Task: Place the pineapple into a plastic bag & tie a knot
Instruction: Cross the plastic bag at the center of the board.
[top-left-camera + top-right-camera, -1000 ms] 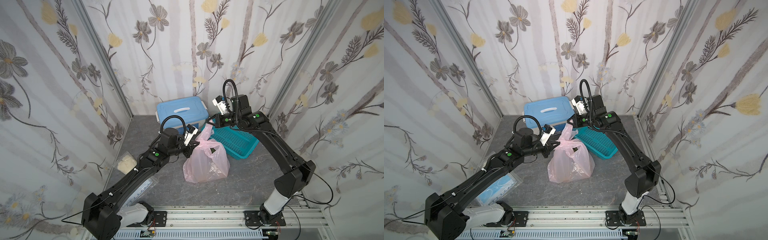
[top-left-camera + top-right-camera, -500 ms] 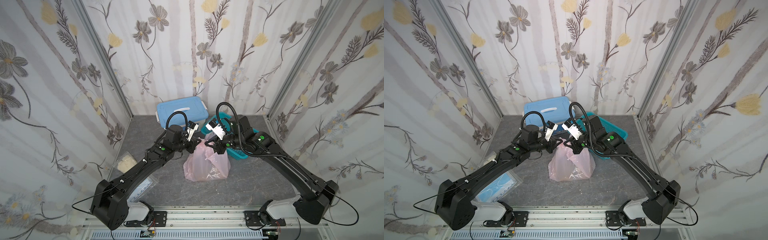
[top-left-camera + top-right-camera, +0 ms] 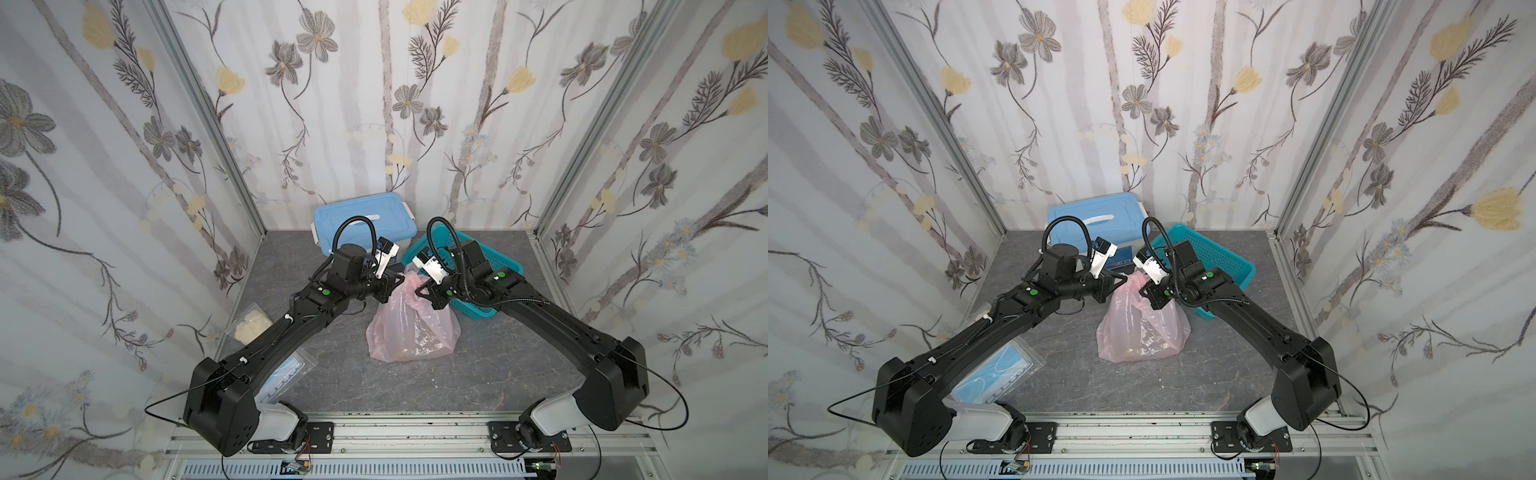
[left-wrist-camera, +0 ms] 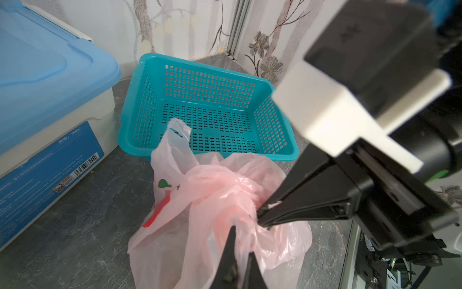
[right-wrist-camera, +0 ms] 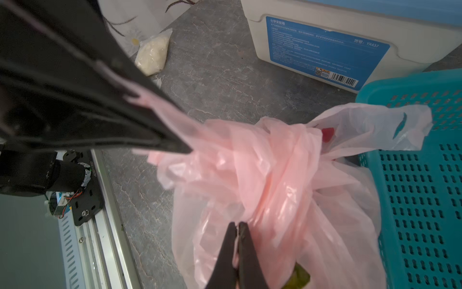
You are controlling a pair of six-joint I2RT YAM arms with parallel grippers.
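The pink plastic bag stands on the grey floor mid-scene. Through its film the pineapple shows dimly, as a green-yellow patch in the right wrist view. At the bag's top the handles are bunched into a loose, scrunched knot. One pale handle end sticks out toward the basket. My left gripper is shut on a pink handle strip on the knot's left. My right gripper is shut on pink film on its right. The two sets of tips almost meet.
A blue-lidded storage box stands at the back wall. A teal perforated basket touches the bag's right side. A packet of white lumps and a packet of blue masks lie at the left, partly under my left arm.
My right arm has swung down from above the basket to the bag's top. My left gripper has shifted right to meet it. Both stayed shut.
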